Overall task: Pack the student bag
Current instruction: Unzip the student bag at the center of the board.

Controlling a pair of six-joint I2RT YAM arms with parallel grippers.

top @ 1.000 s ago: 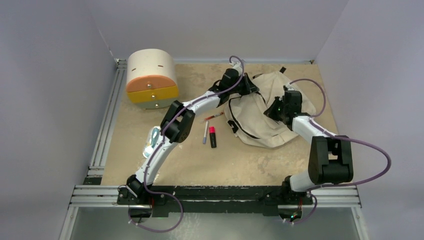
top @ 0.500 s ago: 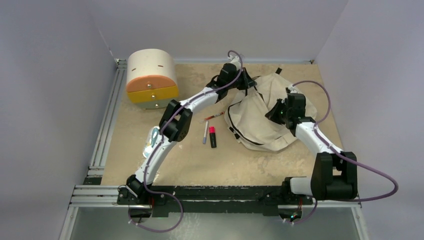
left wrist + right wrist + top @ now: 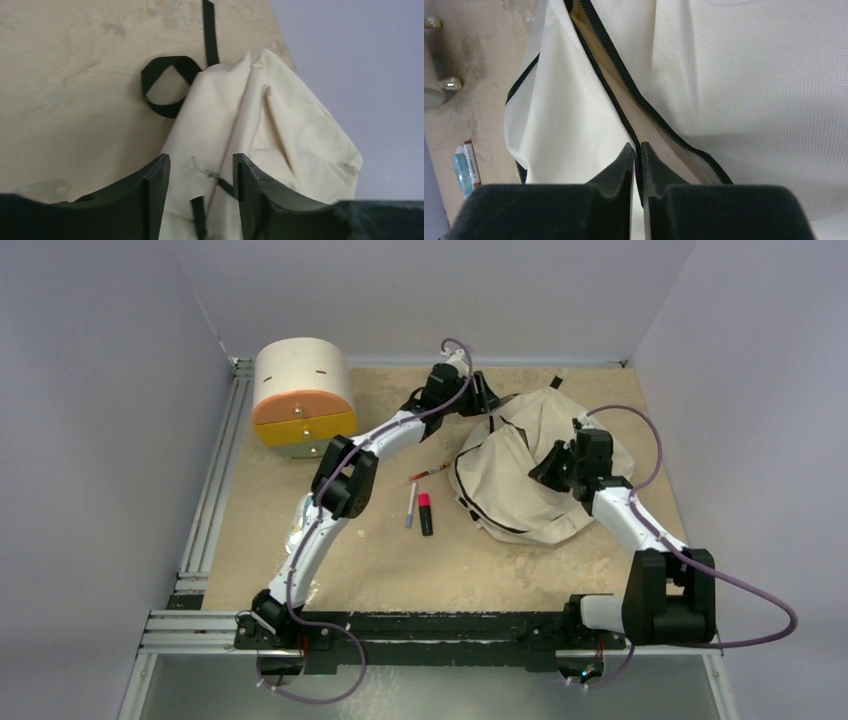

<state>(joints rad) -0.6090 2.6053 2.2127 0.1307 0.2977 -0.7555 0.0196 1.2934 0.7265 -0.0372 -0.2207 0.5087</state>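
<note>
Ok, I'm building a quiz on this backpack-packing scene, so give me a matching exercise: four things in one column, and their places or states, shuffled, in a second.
Column one
1. left gripper
2. right gripper
3. cream cylindrical drawer box with orange and yellow fronts
4. red-and-black marker

Column two
A. standing at the back left
B. open, straddling a fold of the beige fabric backpack
C. lying left of the backpack
D. shut on the backpack's black zipper

Pairs: 1-B, 2-D, 3-A, 4-C.
</note>
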